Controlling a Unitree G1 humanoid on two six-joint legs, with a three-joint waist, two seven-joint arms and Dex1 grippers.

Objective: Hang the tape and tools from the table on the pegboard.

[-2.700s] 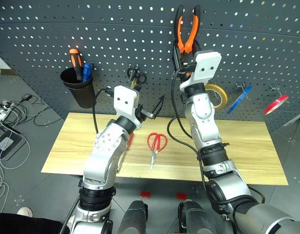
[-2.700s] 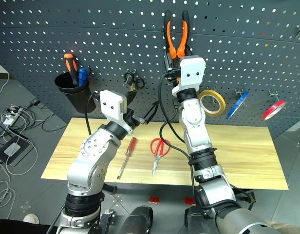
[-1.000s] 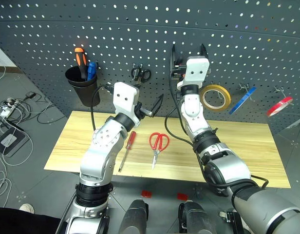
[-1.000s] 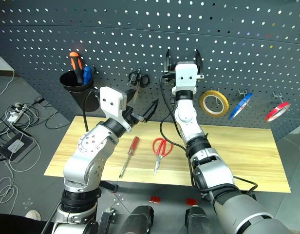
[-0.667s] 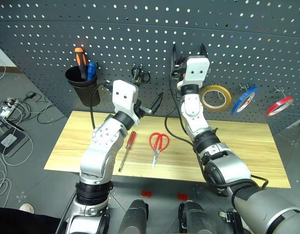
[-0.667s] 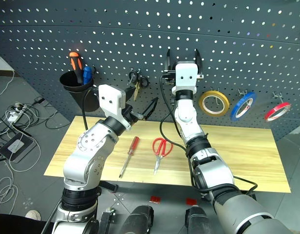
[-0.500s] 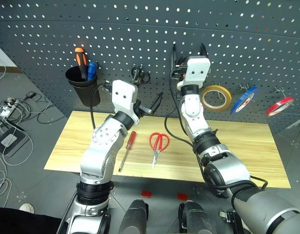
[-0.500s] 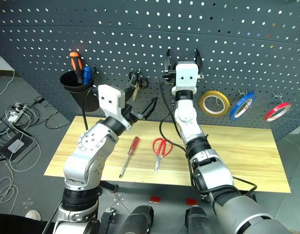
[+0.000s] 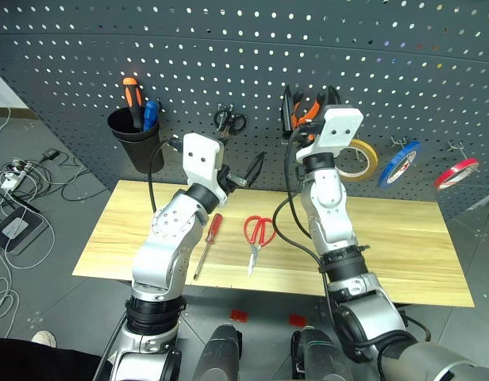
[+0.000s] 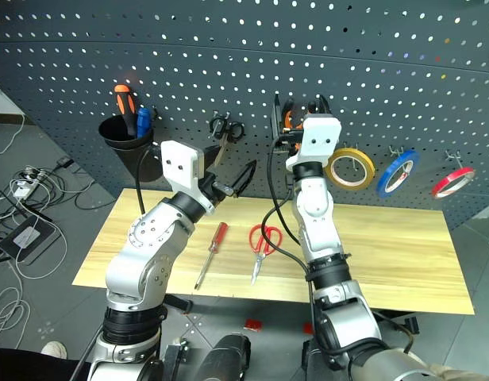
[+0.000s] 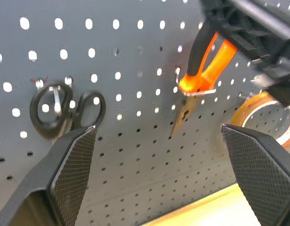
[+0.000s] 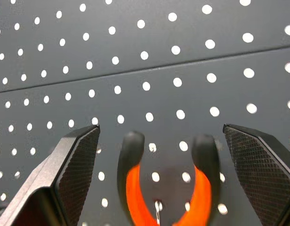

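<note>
On your pegboard (image 9: pixel 189 63) the pliers (image 12: pixel 164 188) hang on their hook, so both grippers' fingers stand wide and empty; scissors (image 9: pixel 257 234) and screwdriver (image 9: pixel 206 244) wait on the worktop (image 9: pixel 403 246).

Two silver-grey metallic arms built from rounded, glossy segments joined by black ribbed collars. White boxy wrist housings, each marked with small dark dots like screw heads. Black cables looping loosely from each wrist down along the forearm. Left gripper (image 9: pixel 238 171) and right gripper (image 9: pixel 309 99) each with two slim black fingers; finger pads (image 11: pixel 72 169) faced with fine cross-hatched, diamond-textured rubber.
</note>
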